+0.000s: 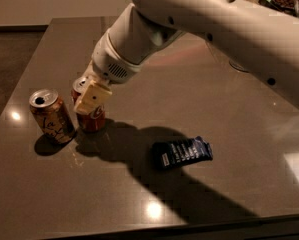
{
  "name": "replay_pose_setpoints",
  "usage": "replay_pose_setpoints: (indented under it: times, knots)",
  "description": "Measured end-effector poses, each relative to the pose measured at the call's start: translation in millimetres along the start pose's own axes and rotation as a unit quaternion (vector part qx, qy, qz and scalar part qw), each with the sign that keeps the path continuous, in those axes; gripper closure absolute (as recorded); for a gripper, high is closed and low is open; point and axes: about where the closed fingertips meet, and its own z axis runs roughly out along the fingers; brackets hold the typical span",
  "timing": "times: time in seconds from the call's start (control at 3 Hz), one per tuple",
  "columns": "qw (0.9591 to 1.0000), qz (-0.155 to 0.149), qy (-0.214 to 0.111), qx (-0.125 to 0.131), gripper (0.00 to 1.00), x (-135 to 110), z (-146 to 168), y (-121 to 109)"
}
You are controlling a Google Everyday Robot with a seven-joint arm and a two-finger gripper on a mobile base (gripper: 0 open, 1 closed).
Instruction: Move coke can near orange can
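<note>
The coke can [92, 117], red with white script and a silver top, stands upright on the table just right of the orange can [52, 116], a tan-gold can with dark scrawled lettering and an open silver top. A narrow gap lies between the two cans. My gripper [90, 98] comes down from the upper right and is opening around the coke can's upper part; a cream finger [93, 97] covers the can's front. The can's base appears to rest on the table.
A dark blue snack packet [182, 152] lies flat on the table [214, 104] to the right of the cans, in the arm's shadow. My large white arm [199, 19] spans the upper right. The table's left edge is near the orange can.
</note>
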Motion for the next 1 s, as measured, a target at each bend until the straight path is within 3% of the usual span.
replay_pose_setpoints:
  times: [0.33, 0.67, 1.0]
  knots:
    - [0.9999, -0.007, 0.004, -0.015, 0.35, 0.2, 8.7, 7.2]
    - [0.9999, -0.008, 0.004, -0.014, 0.12, -1.3, 8.3, 8.1]
    - [0.9998, -0.01, 0.005, -0.015, 0.0, -2.5, 8.6, 9.2]
